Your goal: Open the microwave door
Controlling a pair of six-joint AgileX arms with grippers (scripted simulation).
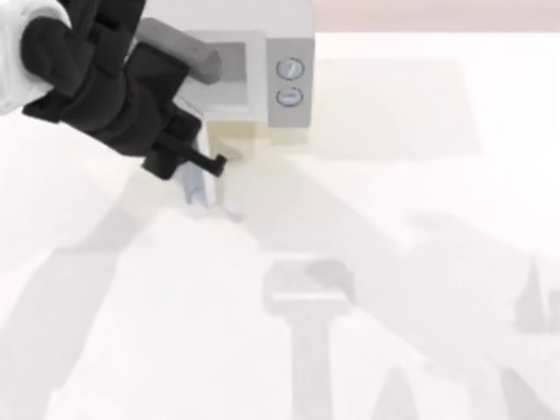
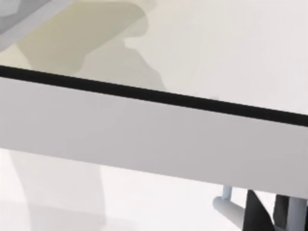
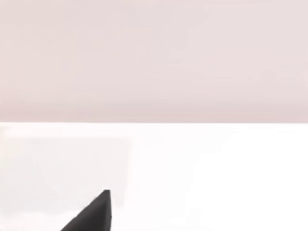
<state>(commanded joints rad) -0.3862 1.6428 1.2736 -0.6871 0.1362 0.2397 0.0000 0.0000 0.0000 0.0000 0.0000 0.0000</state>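
Grey and boxy, the microwave (image 1: 262, 79) sits at the far edge of the table (image 1: 411, 245), a bit left of the middle, with its two knobs (image 1: 290, 82) facing up at the top camera. Its door (image 1: 199, 179) is already swung out toward the left, and the grey inside (image 1: 229, 133) shows.

So the step in hand looks like the pull: the left gripper (image 1: 210, 164) is at the door's free edge, dragging it round. From above I cannot see how its jaws stand. In the left wrist view the dark fingers (image 2: 257, 214) sit right by the thin bar handle (image 2: 228, 209), but I cannot tell if they are clamped on it.

Next, I think the arm needs to sweep in a curve, the way the door turns on its hinge. A straight pull could slip off the bar.

Only the left wrist view shows the handle and the door's long edge up close. Only the top view shows how wide the door is.

The right gripper (image 3: 94, 214) is parked away from the microwave; just one dark tip shows.
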